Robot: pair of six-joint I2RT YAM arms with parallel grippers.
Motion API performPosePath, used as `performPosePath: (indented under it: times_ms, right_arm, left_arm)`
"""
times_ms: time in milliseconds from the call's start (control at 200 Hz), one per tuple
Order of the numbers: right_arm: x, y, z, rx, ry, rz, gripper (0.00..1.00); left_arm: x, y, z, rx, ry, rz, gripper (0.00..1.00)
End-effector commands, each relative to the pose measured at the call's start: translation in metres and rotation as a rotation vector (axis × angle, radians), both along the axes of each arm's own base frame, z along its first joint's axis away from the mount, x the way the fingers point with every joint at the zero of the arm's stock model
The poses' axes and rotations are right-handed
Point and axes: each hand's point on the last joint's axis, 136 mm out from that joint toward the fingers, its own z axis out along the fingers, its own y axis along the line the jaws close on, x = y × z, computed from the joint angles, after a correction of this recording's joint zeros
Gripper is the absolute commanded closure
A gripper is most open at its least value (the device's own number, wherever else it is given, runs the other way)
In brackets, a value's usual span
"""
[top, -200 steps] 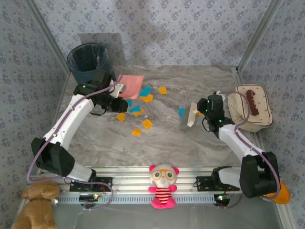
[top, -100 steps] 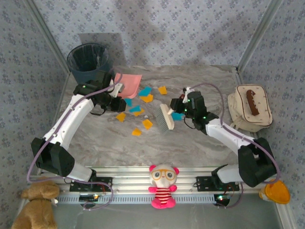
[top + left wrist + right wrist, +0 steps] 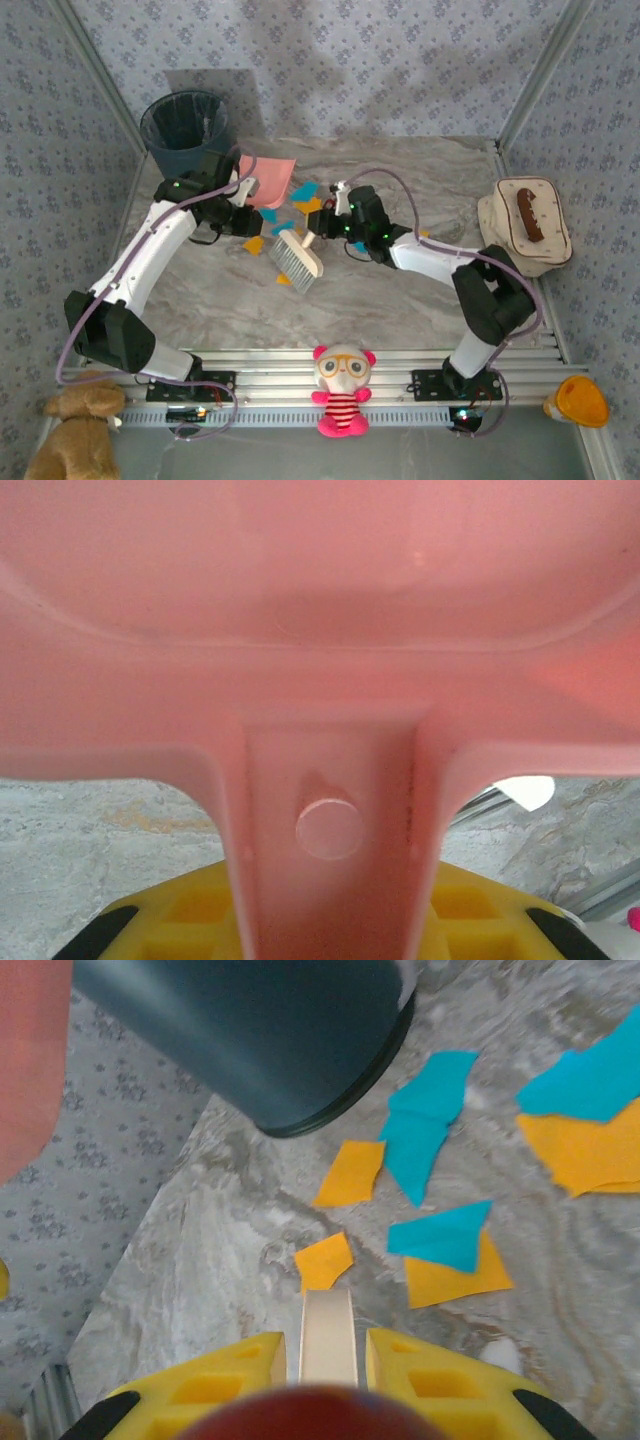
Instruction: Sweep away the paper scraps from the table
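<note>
No readable text or labels

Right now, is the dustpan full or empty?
Empty: seen from above, the dustpan is bare pink, and the scraps lie on the table beside it.

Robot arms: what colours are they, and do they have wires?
Both the left arm and right arm have white tubes with black joints and tiny green lights. A greyish-purple cable loops along each. The left tool and right tool have chunky yellow fingers.
</note>
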Motion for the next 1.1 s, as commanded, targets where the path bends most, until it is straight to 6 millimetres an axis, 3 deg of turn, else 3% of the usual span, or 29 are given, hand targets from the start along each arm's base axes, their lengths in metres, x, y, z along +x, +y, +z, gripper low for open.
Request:
performPosePath:
  times_ms: [0,165,390,770,1094]
  right_arm:
    - [-0.005,0.028,0.021,0.085,-0.019,0.088,1.0]
    - [-0.012,0.036,-0.003,0.06,0.034,0.124,1.0]
    - [-0.006,0.0,-0.033,-0.037,0.055,0.019,1.0]
    - [0.018,-0.114,-0.04,-0.154,0.041,-0.293,1.0]
    - [0.021,-0.213,-0.028,-0.296,0.007,-0.577,1.0]
  left_arm:
    - [-0.002,0.001,0.014,-0.003,-0.05,-0.005,1.0]
    - [-0.002,0.002,0.012,0.003,-0.047,-0.003,1.0]
    - [-0.003,0.001,0.011,0.0,-0.04,-0.007,1.0]
    - [-0.002,-0.004,0.012,-0.014,-0.034,-0.022,1.0]
    - [-0.004,-0.007,0.007,-0.024,-0.01,-0.042,1.0]
